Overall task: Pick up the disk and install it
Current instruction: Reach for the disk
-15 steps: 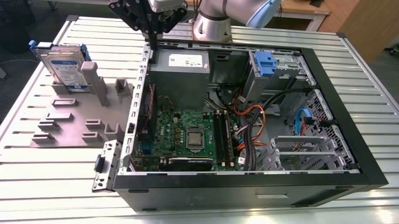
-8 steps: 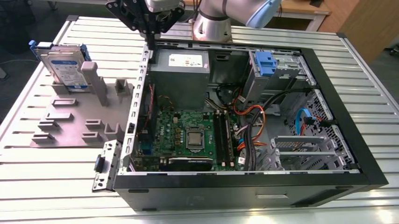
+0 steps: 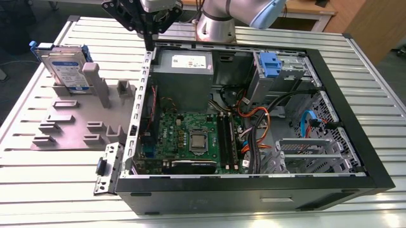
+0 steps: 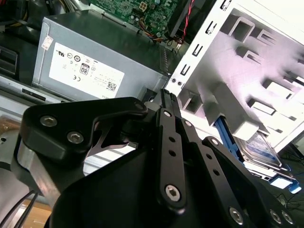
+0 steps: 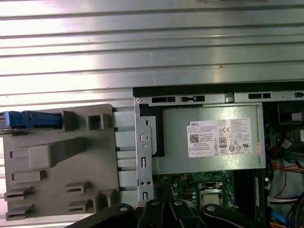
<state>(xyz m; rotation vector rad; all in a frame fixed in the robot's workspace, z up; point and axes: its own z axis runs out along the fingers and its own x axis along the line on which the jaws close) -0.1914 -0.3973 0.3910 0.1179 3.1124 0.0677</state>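
Note:
The disk [image 3: 63, 66], silver-grey with a white-and-blue label and a blue bracket, stands on edge in a slot of the grey fixture plate [image 3: 70, 126] at the exterior view's left. The second wrist view catches part of the disk [image 4: 260, 148], and the first wrist view shows the disk [image 5: 31, 119] edge-on. My gripper [image 3: 149, 43] hangs above the open computer case's back corner, right of the disk and well apart from it. Its fingers [image 4: 166, 97] are pressed together and hold nothing.
The open computer case [image 3: 355, 118] lies on the slatted metal table [image 3: 368, 57]. Inside are a grey power supply [image 3: 184, 64], the green motherboard [image 3: 190, 137], loose cables [image 3: 260, 118] and a metal drive cage with a fixed blue handle [image 3: 269, 64].

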